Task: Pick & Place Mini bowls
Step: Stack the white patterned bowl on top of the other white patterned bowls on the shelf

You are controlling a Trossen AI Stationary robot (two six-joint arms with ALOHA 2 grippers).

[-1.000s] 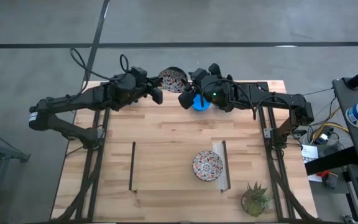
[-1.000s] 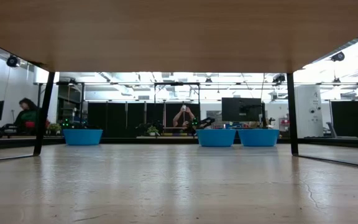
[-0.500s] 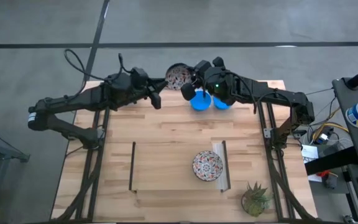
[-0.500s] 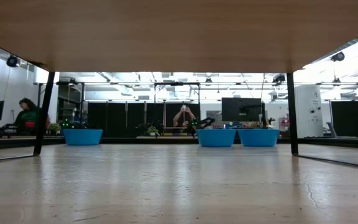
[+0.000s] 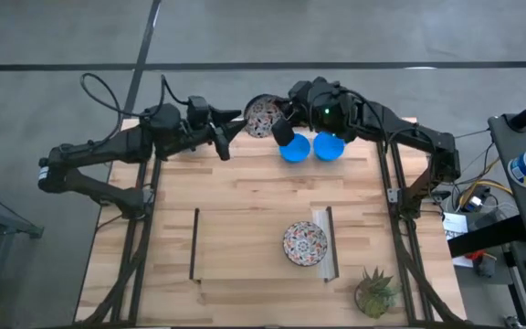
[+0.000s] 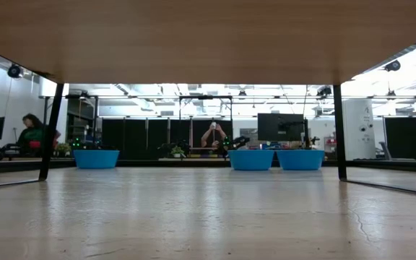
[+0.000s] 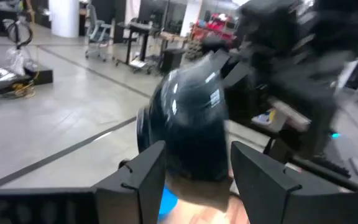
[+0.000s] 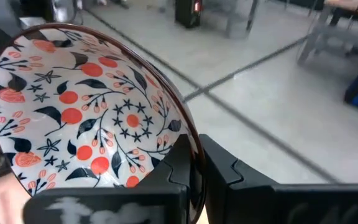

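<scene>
From above, the right gripper (image 5: pixel 277 120) is pinching the rim of a floral bowl (image 5: pixel 261 115) at the table's 12 o'clock edge, with two blue bowls (image 5: pixel 294 148) just beside it at its 5 o'clock. The left gripper (image 5: pixel 230 131) sits at its 9 o'clock. Right wrist view: fingers clamp that rim (image 8: pixel 188 140). Left wrist view: fingers apart, bowl's dark underside (image 7: pixel 188 127) between them.

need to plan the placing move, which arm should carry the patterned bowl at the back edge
Right. The right hand is already shut on the rim of the patterned bowl at the back edge. The left hand sits beside it, open and empty.
</scene>
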